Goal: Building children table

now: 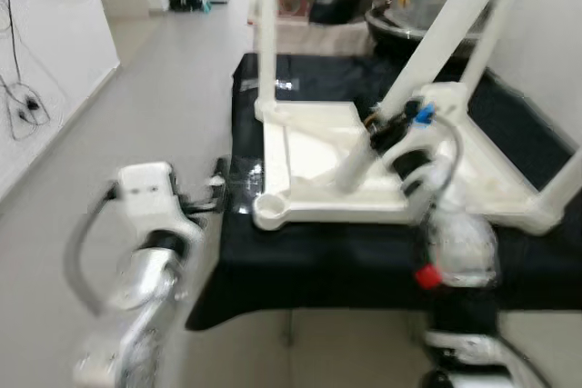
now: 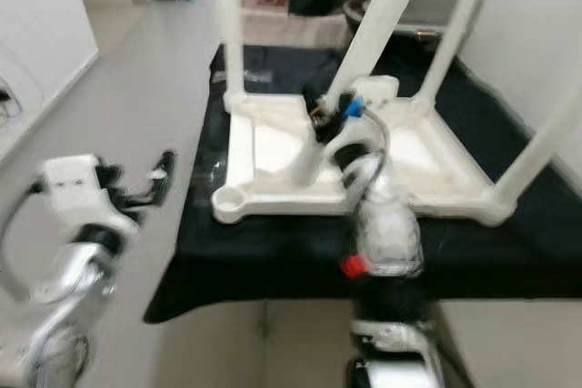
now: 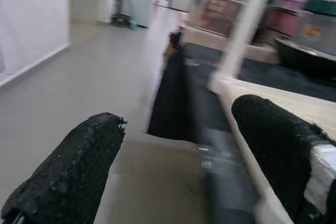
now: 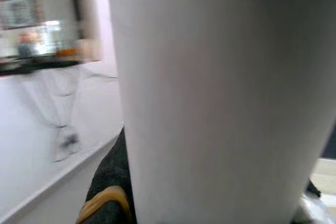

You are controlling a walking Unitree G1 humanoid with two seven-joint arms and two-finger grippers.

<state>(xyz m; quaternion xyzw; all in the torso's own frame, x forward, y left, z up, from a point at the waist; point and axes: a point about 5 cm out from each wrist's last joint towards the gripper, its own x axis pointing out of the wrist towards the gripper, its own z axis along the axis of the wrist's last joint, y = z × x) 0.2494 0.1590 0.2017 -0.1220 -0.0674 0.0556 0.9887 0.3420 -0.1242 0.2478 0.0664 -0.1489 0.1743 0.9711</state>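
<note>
A white children's table point(image 1: 309, 147) lies upside down on a black-covered surface point(image 1: 318, 261). Legs stand upright at its back left corner point(image 1: 265, 24) and on its right side point(image 1: 496, 29). The near left corner socket point(image 1: 270, 209) holds no leg. My right gripper point(image 1: 386, 129) is shut on a loose white leg point(image 1: 446, 34), which leans with its lower end held above the table's underside. That leg point(image 4: 210, 93) is seen close up in the right wrist view. My left gripper point(image 1: 214, 193) hangs open beside the black surface, left of the empty socket, its fingers point(image 3: 68, 171) spread wide.
Grey floor point(image 1: 155, 97) stretches to the left, with a white wall and hanging cables point(image 1: 23, 106) beyond it. Pots and boxes point(image 1: 409, 6) crowd the back behind the black surface. A white wall rises at the right.
</note>
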